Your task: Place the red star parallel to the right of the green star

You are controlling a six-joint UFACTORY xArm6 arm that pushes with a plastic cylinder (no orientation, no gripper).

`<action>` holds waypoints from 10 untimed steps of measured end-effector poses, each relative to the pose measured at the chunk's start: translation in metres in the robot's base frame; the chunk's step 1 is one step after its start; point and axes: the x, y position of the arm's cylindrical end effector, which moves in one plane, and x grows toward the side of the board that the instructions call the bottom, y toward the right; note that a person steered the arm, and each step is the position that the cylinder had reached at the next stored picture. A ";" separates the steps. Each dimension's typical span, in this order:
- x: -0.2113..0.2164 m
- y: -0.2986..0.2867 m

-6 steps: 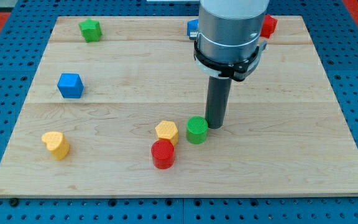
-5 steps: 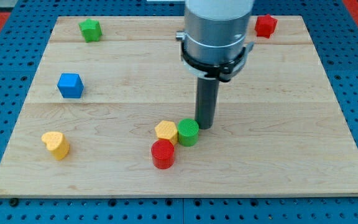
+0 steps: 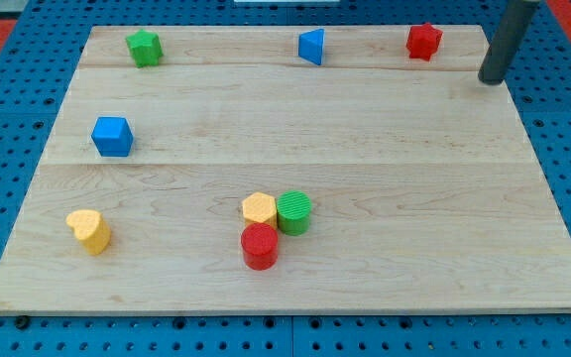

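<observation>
Red star (image 3: pixel 424 41) at board's 1 o'clock corner, green star (image 3: pixel 144 47) far off at 11; my tip (image 3: pixel 490 78), bare rod without pincer, at star's 4 o'clock; swing to 3 o'clock, push straight toward 9

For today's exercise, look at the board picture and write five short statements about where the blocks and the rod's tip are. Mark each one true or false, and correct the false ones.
1. The red star sits near the board's top right corner. True.
2. My tip is touching the green star. False: my tip is at the view's right, just right of the red star and far from the green star at the top left.
3. The green cylinder, the yellow hexagonal block and the red cylinder are clustered together. True.
4. The blue cube lies at the view's right. False: it is at the left.
5. The yellow heart is at the bottom left. True.
</observation>
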 end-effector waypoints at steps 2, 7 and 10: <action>-0.059 -0.062; -0.096 -0.085; -0.052 -0.273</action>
